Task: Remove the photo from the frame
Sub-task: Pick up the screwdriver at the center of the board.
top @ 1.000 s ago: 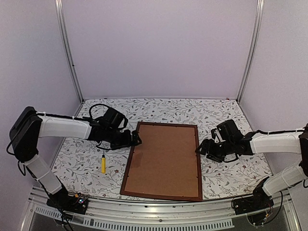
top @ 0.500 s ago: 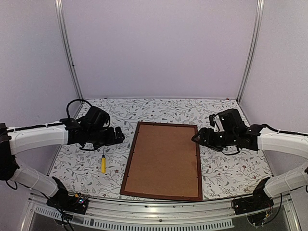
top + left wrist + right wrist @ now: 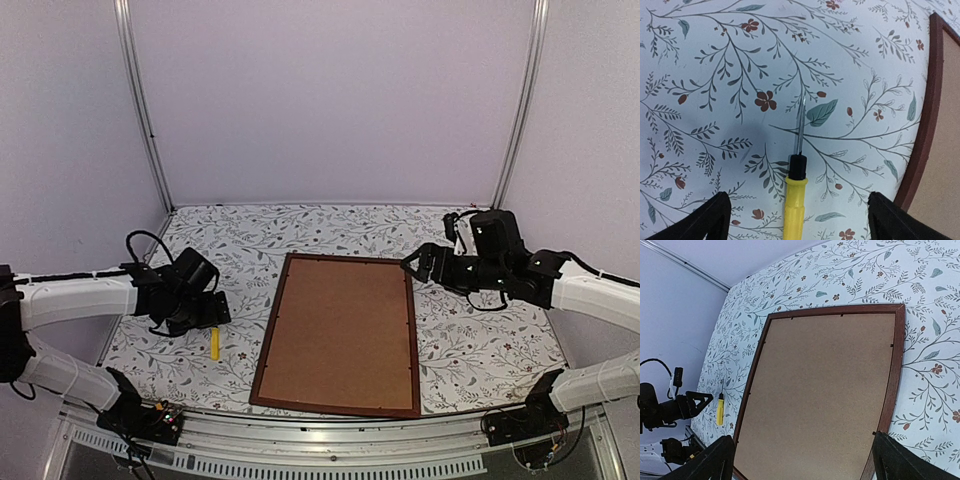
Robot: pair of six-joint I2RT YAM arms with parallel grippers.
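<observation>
The frame [image 3: 269,340] of dark reddish-brown wood lies face down in the middle of the table, with its brown backing board [image 3: 342,333] showing. The photo is hidden under that board. My left gripper [image 3: 217,312] hovers open left of the frame, over a yellow-handled screwdriver [image 3: 214,343]. In the left wrist view the screwdriver [image 3: 796,190] lies between the spread fingers of this gripper [image 3: 797,200], untouched, and the frame [image 3: 925,115] edge is at the right. My right gripper [image 3: 415,263] is open above the frame's far right corner; its wrist view looks down on frame [image 3: 896,365] and board [image 3: 825,385].
Small dark tabs [image 3: 892,345] line the frame's inner edge over the board. The table has a floral cloth [image 3: 470,340]. Lilac walls and metal posts [image 3: 145,120] close in the back and sides. A metal rail [image 3: 330,440] runs along the near edge.
My left gripper has drawn back leftward from the frame's left edge to above the screwdriver. My right gripper has risen toward the frame's far right corner and opened wider.
</observation>
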